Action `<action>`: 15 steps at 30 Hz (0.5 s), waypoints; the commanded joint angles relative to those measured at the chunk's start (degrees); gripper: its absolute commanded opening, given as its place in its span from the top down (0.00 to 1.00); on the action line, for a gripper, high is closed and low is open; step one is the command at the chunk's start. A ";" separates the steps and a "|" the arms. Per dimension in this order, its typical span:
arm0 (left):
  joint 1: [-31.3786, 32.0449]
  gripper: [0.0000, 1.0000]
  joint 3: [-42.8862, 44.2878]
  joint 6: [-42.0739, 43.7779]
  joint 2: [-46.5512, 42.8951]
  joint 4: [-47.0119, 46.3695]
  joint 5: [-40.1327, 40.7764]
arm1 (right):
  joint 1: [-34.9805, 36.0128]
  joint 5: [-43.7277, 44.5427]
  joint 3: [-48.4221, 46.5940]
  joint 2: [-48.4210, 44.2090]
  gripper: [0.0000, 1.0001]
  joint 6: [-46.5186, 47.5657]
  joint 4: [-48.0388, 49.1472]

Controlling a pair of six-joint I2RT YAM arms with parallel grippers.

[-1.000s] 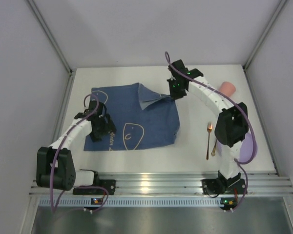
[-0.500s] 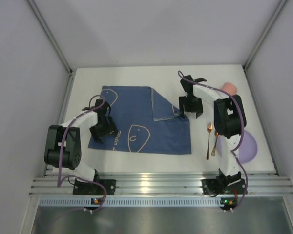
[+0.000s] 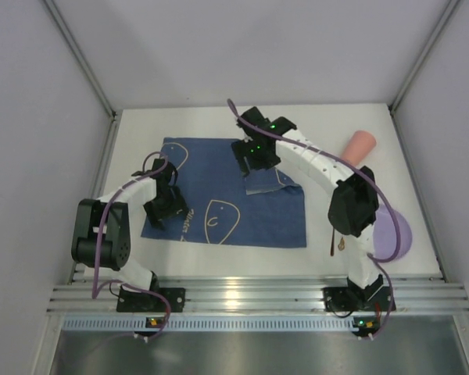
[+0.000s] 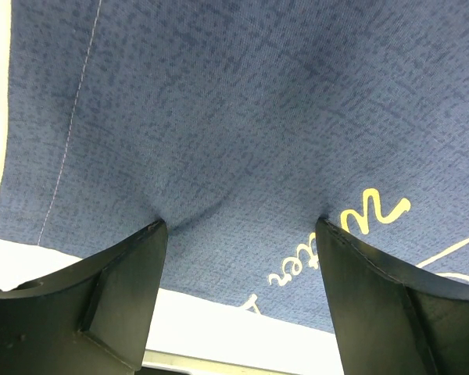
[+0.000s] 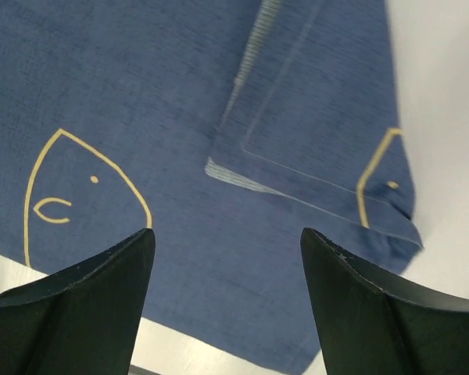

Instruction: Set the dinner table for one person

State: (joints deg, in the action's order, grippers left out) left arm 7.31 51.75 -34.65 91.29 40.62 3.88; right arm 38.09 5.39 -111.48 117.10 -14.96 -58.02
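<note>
On the white dinner table (image 3: 320,117) lies a dark blue placemat (image 3: 219,187) with pale line drawings. Its far right corner (image 3: 272,178) is folded over onto itself, seen in the right wrist view as a flap (image 5: 328,148). My right gripper (image 3: 254,169) hovers open above the mat just left of that flap, with nothing between its fingers (image 5: 227,234). Over at the mat's near left part, my left gripper (image 3: 159,212) is open, and both fingertips (image 4: 152,234) press down on the cloth (image 4: 242,117).
A pink cup (image 3: 361,143) lies at the far right of the table. A purple plate (image 3: 396,236) sits at the near right, partly behind the right arm. A gold utensil (image 3: 331,245) shows beside it. The ribbed silver rail (image 3: 258,295) runs along the near edge.
My right gripper has opened, let go of the placemat's corner and swung left over the mat. The mat has been pulled right and lies flatter. The left gripper moved down onto its left part.
</note>
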 commanded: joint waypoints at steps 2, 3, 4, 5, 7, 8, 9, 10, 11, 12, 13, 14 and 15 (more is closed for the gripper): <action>-0.19 0.19 0.37 -0.33 1.44 -4.32 -1.15 | 1.55 -0.99 -5.14 8.31 0.26 0.99 0.80; -0.19 0.19 0.29 -0.24 1.44 -4.24 -1.24 | 1.55 -0.82 -6.28 10.41 0.27 0.99 0.80; -0.19 0.19 0.20 0.11 1.35 -3.97 -1.24 | 1.55 -0.64 -6.73 11.39 0.27 0.81 0.80; -0.19 0.19 0.02 0.20 1.00 -3.88 -1.16 | 1.55 -0.64 -7.08 12.27 0.29 0.72 0.89; -0.19 0.19 -0.42 0.64 0.65 -3.88 -1.15 | 1.55 -0.90 -7.61 14.29 0.30 0.55 1.33; -0.19 0.19 -0.51 0.73 0.39 -3.80 -0.89 | 1.64 -0.99 -7.87 14.91 0.32 0.63 1.68; -0.19 0.19 -0.59 0.99 0.30 -3.62 -0.80 | 1.64 -1.17 -8.05 16.13 0.33 0.55 1.59; -0.19 0.19 -0.68 1.34 0.30 -3.53 -0.80 | 1.73 -1.08 -8.22 16.67 0.34 0.63 1.51; -0.19 0.19 -0.68 1.52 0.30 -3.36 -0.72 | 1.73 -1.08 -8.49 17.28 0.36 0.55 1.51; -0.19 0.19 -0.68 1.69 0.38 -3.36 -0.72 | 1.82 -0.91 -8.84 18.24 0.37 0.55 1.51; -0.19 0.20 -0.68 1.96 0.38 -3.36 -0.80 | 1.90 -0.64 -8.93 18.60 0.38 0.63 1.42; -0.19 0.20 -0.68 2.13 0.56 -3.44 -0.72 | 2.25 -0.29 -8.93 18.87 0.41 0.55 1.59; -0.19 0.20 -0.51 2.31 0.91 -3.53 -0.72 | 2.34 0.14 -8.93 19.48 0.45 0.55 1.77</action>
State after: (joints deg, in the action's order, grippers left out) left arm 7.31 51.75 -33.67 91.29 40.62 3.75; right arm 39.97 4.69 -117.82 135.48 -14.46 -57.45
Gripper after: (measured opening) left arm 0.806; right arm 0.581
